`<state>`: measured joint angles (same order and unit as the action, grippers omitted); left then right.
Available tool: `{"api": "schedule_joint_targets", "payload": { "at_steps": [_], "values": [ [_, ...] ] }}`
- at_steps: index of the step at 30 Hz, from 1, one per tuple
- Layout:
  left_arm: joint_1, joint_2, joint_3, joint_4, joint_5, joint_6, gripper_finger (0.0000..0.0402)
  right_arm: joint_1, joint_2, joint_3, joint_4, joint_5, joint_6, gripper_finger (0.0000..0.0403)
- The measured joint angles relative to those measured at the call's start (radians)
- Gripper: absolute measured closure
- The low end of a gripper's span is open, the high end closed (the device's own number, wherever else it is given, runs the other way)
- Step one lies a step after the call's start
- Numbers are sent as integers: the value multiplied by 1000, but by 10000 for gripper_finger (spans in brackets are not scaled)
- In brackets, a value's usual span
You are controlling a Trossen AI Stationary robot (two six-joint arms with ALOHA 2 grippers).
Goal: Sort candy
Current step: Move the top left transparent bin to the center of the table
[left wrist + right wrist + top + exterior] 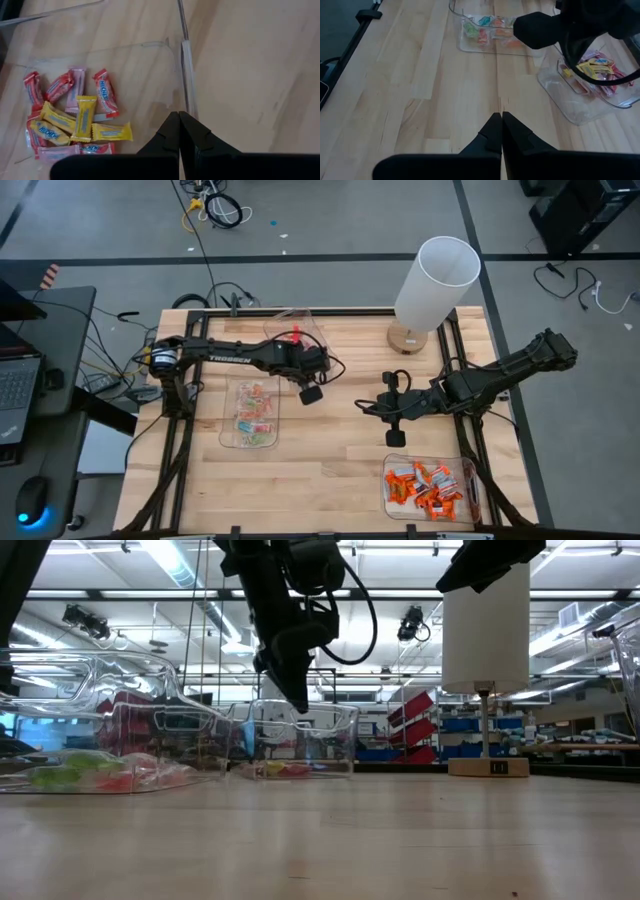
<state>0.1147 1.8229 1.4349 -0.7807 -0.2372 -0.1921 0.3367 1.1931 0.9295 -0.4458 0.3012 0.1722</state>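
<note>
Pink and yellow candy (80, 120) lies in a clear bin (186, 75) at the table's far middle. My left gripper (178, 116) is shut and empty. It points steeply down just above that bin's side wall, beside the candy. In the low view its tips (298, 700) stand level with the bin's rim. Pale green and red candy (255, 412) fills a second bin at the left. Orange candy (428, 485) fills a third bin at the near right. My right gripper (501, 116) is shut and empty, and hangs over bare wood right of the middle (394, 438).
A white lamp (432, 280) on a round wooden base stands at the far right of the table. Bare wood lies between the bins in the middle and along the near edge. A desk with a laptop and a mouse stands left of the table.
</note>
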Motion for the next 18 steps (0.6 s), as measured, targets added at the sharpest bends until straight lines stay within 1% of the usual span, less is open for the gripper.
{"api": "schedule_joint_targets", "payload": {
  "at_steps": [5,14,18],
  "values": [
    [-21,0,0,0,28,-3,402,0,0,0,0,0,0,403],
    [-78,0,0,-3,33,-4,402,0,0,0,0,0,2,403],
    [-100,0,0,-3,63,-8,402,0,0,0,0,0,7,403]
  ]
}}
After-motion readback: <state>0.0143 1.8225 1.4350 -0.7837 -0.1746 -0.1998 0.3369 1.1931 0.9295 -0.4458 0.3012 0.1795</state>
